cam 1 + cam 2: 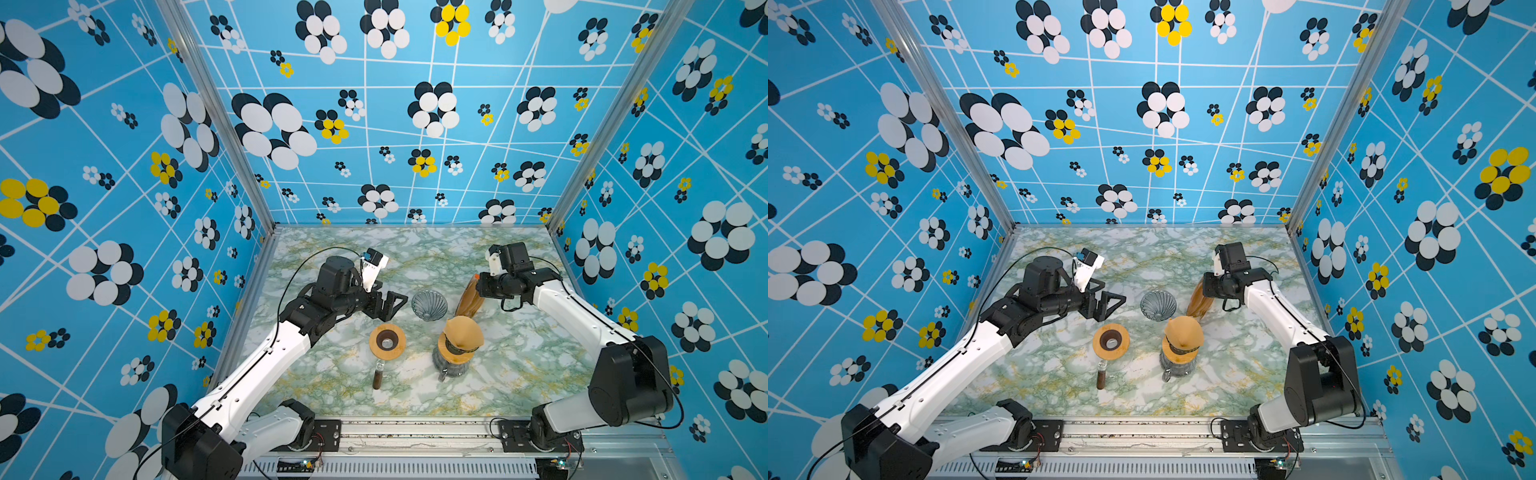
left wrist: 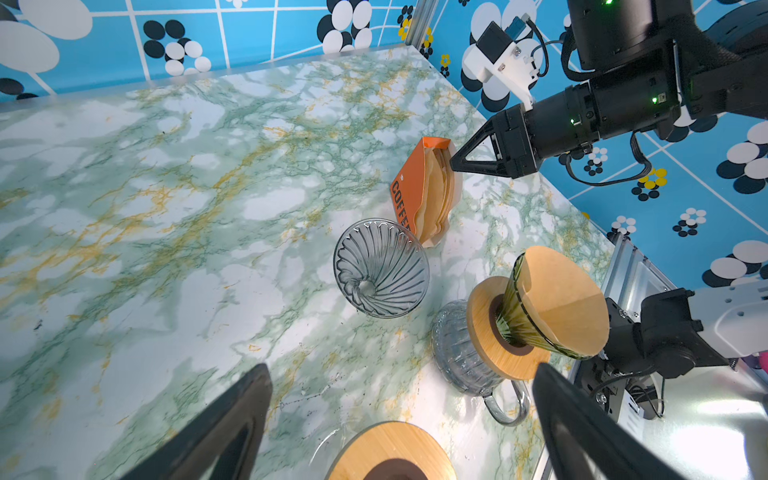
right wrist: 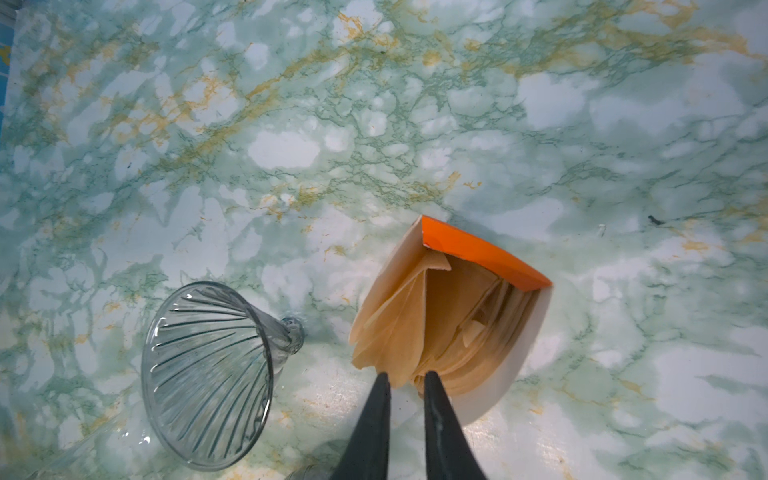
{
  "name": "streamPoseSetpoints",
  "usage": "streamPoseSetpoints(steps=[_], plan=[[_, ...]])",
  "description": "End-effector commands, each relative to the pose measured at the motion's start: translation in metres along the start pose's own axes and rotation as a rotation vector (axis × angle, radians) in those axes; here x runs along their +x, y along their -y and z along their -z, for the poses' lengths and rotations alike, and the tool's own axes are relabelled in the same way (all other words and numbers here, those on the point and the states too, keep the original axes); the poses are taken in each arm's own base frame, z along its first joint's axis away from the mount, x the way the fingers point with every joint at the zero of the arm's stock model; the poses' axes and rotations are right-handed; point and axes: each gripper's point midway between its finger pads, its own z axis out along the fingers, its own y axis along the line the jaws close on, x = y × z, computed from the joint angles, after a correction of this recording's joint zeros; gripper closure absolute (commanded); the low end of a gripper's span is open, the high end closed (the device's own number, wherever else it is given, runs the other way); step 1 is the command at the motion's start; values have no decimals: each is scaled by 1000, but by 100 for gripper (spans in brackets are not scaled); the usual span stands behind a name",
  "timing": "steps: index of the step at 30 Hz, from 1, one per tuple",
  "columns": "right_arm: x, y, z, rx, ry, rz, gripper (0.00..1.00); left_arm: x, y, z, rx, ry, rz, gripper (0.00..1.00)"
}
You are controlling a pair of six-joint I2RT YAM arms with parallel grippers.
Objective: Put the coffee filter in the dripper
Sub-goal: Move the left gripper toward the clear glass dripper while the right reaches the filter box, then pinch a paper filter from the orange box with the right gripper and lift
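Flanking coffee filter (image 3: 400, 332): neither gripper's jaws

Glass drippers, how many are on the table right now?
2. One empty dripper lies on its side mid-table, beside the orange filter packet. The other dripper stands in a wooden collar on the carafe, already lined with a paper filter. None seems hidden.

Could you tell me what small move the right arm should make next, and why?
Probably move the right gripper on to the filters: its jaws are still short of the nearest paper filter in the orange filter pack, with nothing between the jaws, so it looks not yet pinched for lifting.
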Motion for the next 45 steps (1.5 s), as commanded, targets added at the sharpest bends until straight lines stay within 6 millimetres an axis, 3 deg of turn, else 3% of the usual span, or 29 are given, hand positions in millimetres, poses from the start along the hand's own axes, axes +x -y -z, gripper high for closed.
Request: streamPoseSetpoints(steps=[1, 34, 39, 45], plan=[[-15, 4, -2, 23, 35, 12, 82, 4, -2, -3, -14, -17, -20, 1], [-16, 9, -48, 41, -25, -7, 86, 7, -1, -3, -29, -31, -41, 1], [-19, 7, -42, 39, -10, 2, 92, 7, -1, -3, -29, -30, -42, 1], [-21, -1, -16, 27, 30, 25, 98, 5, 1, -1, -26, -24, -46, 1]])
